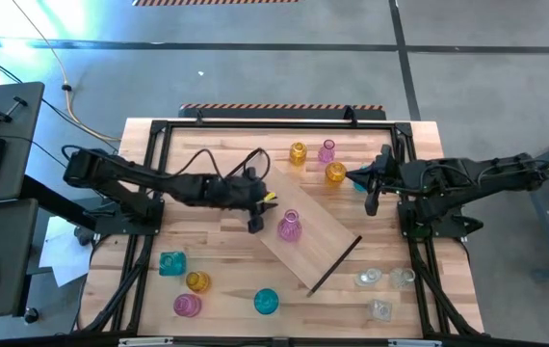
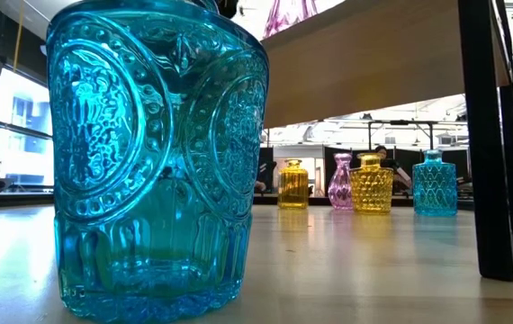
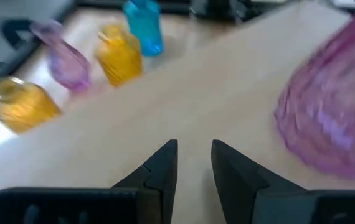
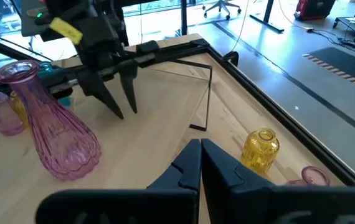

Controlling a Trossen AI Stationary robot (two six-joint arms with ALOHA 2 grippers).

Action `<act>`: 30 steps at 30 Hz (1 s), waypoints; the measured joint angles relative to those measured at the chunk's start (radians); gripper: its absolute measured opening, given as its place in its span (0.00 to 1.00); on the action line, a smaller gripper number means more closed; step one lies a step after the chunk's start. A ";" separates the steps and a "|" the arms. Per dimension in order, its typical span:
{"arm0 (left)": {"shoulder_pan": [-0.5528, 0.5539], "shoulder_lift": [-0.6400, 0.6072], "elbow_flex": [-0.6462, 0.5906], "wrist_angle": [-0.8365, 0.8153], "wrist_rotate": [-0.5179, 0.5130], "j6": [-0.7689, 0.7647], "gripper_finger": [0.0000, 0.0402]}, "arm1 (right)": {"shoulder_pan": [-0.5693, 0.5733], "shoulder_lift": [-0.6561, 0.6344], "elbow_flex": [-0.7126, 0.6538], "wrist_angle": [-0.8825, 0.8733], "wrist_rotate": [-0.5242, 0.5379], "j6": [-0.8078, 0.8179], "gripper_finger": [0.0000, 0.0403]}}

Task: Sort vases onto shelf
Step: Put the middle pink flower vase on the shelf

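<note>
The shelf (image 1: 318, 217) is a light-wood board lying slantwise mid-table, raised on dark end pieces (image 2: 490, 135). One pink vase (image 1: 289, 226) stands upright on it. My left gripper (image 1: 255, 220) hovers over the board's left part, just left of that pink vase (image 3: 333, 118), narrowly open and empty. My right gripper (image 1: 371, 198) is shut and empty near the far right, beside a teal vase (image 1: 359, 183). Yellow (image 1: 298, 152), pink (image 1: 326, 149) and amber (image 1: 335, 173) vases stand by the far edge. Other vases stand along the near side.
Near left stand a teal vase (image 1: 171, 262), an amber one (image 1: 197, 281), a pink one (image 1: 188, 305) and another teal (image 1: 266, 302). Clear vases (image 1: 368, 279) cluster near right. A dark frame (image 1: 159, 130) rims the table. Bare shelf surface (image 1: 327, 226) lies right of the pink vase.
</note>
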 joint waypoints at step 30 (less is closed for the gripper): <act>-0.293 0.210 0.000 0.127 -0.919 -0.439 0.22 | 0.000 0.000 0.000 0.000 -0.032 -0.039 0.00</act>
